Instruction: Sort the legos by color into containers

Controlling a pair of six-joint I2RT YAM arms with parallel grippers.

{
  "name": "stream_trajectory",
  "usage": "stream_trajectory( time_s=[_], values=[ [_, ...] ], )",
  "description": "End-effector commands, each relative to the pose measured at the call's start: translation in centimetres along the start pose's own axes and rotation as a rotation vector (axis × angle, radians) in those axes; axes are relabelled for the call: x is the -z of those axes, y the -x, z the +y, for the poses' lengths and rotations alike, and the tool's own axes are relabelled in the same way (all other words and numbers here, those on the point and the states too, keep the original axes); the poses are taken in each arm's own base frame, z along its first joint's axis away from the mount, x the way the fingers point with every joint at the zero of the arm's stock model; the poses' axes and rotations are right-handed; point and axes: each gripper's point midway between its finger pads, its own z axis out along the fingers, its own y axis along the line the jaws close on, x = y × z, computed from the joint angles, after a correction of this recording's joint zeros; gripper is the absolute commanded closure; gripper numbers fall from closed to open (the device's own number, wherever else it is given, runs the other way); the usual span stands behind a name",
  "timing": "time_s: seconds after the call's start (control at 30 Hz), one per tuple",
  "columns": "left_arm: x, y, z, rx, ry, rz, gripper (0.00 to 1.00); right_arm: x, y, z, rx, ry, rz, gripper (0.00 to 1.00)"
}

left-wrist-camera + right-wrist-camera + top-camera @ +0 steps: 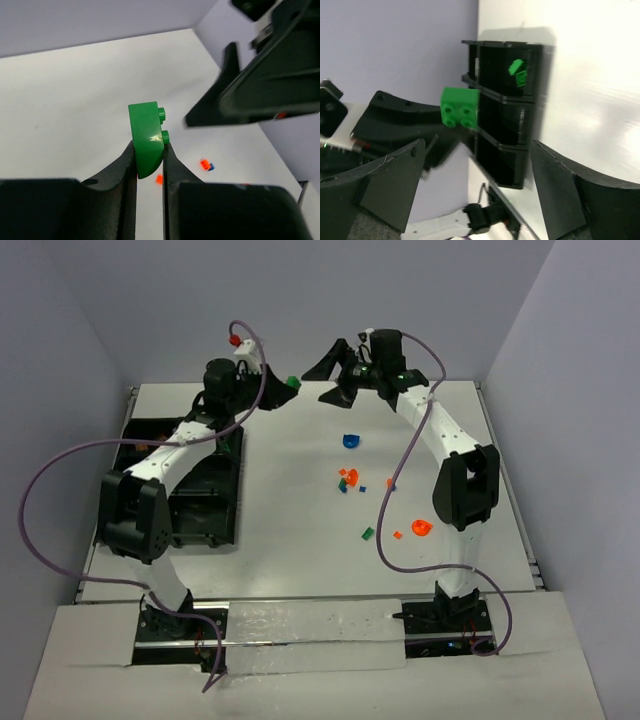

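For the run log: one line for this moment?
left tool: shut on green lego | right tool: open, empty | tray: green legos in one compartment

This is a robotics lab test cell, not a lived-in room. Plain grey-lilac walls (50, 360) box in a white table (290, 540) on three sides, and a metal rail (508, 490) runs along its edge. Two white-and-black arms, the left arm (170, 455) and the right arm (440, 435), are bolted side by side to a silvery base strip (310, 635) at the near edge, with purple cables (40, 490) looping loosely from them. The props are staged: small coloured bricks (421, 528) scattered on the tabletop, a black compartment tray (238, 490), and one green brick (146, 140) pinched in the left gripper (148, 149).
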Motion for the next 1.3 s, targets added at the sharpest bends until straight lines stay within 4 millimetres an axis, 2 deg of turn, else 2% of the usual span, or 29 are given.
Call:
stream_trajectory(
  time_s=[0.0, 0.03, 0.1, 0.13, 0.2, 0.23, 0.3, 0.37, 0.43, 0.63, 0.77, 0.93, 1.03, 1.17, 1.27],
  values=[
    [6.5, 2.6, 1.9, -0.090, 0.066, -0.011, 1.00, 5.5, 3.1, 0.2, 0.227, -0.025, -0.097, 0.06],
    [7.8, 2.7, 2.6, -0.102, 0.092, -0.001, 1.00, 6.3, 3.4, 0.0, 0.288, -0.028, -0.096, 0.06],
    [11.4, 1.6, 7.0, -0.104, 0.228, 0.068, 1.00, 8.2, 3.2, -1.2, 0.453, -0.052, -0.050, 0.05],
    [12.3, 1.0, 7.9, -0.116, 0.267, 0.093, 1.00, 8.8, 3.2, -1.4, 0.534, -0.061, -0.046, 0.06],
    [15.0, 0.8, 11.1, -0.136, 0.384, 0.116, 1.00, 10.1, 2.2, -3.7, 0.737, -0.149, 0.017, 0.06],
    [16.2, 0.0, 12.4, -0.126, 0.432, 0.150, 1.00, 10.5, 1.0, -5.1, 0.766, -0.192, 0.071, 0.07],
    [17.2, -0.5, 14.0, -0.142, 0.502, 0.189, 1.00, 11.5, -0.4, -7.8, 0.894, -0.251, 0.153, 0.08],
    [17.5, -1.0, 14.6, -0.140, 0.527, 0.213, 0.99, 12.2, -1.9, -9.6, 0.940, -0.270, 0.233, 0.11],
    [18.4, -0.9, 16.2, -0.141, 0.575, 0.213, 0.97, 12.7, -3.4, -11.5, 0.939, -0.299, 0.306, 0.12],
    [18.2, -2.4, 19.8, -0.144, 0.647, 0.308, 0.94, 13.6, -6.4, -16.0, 0.962, -0.389, 0.478, 0.16],
    [18.0, -2.3, 21.5, -0.176, 0.666, 0.314, 0.89, 14.1, -7.8, -17.4, 0.972, -0.424, 0.530, 0.16],
    [17.3, -2.2, 23.6, -0.202, 0.679, 0.333, 0.82, 13.9, -9.1, -18.3, 1.006, -0.450, 0.576, 0.16],
    [16.7, -2.1, 24.6, -0.208, 0.676, 0.351, 0.69, 13.9, -9.8, -18.8, 1.030, -0.468, 0.608, 0.17],
    [16.6, -3.1, 25.3, -0.196, 0.670, 0.405, 0.46, 14.3, -10.7, -19.5, 1.046, -0.474, 0.659, 0.20],
    [17.0, -3.2, 25.2, -0.195, 0.669, 0.402, 0.39, 14.9, -11.8, -20.1, 1.061, -0.467, 0.710, 0.24]
  ],
)
